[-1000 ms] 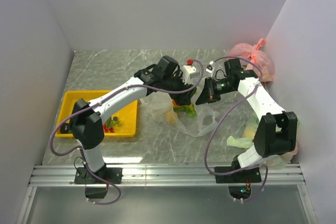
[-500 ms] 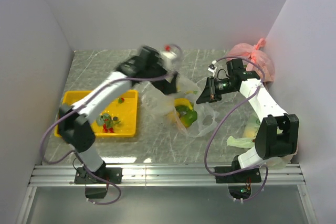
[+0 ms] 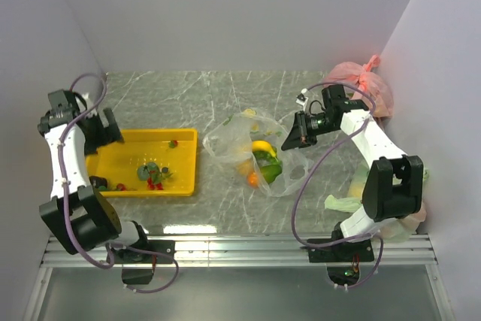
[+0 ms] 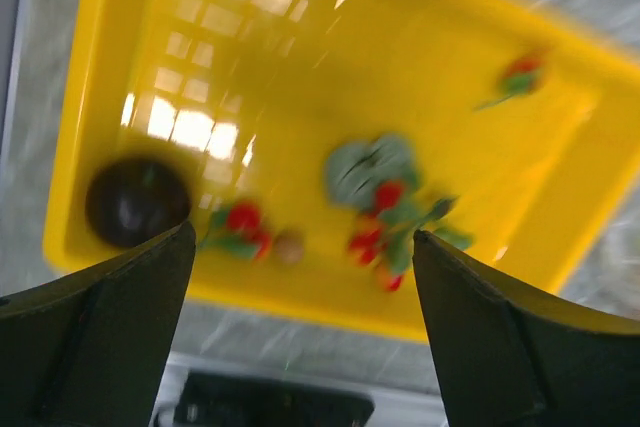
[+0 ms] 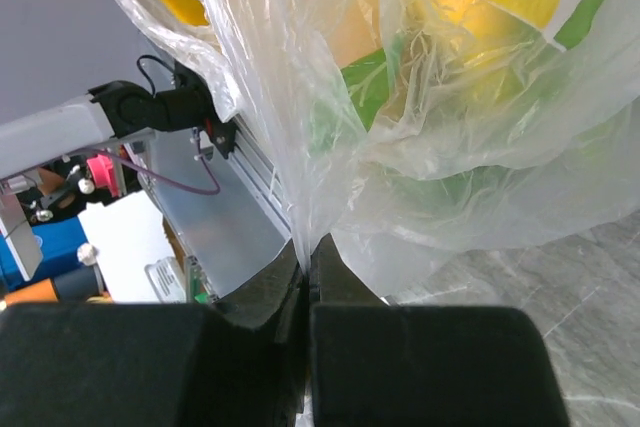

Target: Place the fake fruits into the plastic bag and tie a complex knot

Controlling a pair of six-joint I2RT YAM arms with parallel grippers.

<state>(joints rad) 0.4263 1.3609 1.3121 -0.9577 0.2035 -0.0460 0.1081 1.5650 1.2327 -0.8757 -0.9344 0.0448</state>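
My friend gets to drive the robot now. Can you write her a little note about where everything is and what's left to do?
Left gripper: jaws open, empty, above the yellow tray.
Right gripper: jaws shut on the plastic bag, pinching its film.
Done: banana, orange and a green fruit are in the bag.
Left: red berries, a dark round fruit and a leafy green piece in the tray go in; then tie the knot.

One yellow tray (image 3: 135, 145); one clear bag (image 3: 222, 143)
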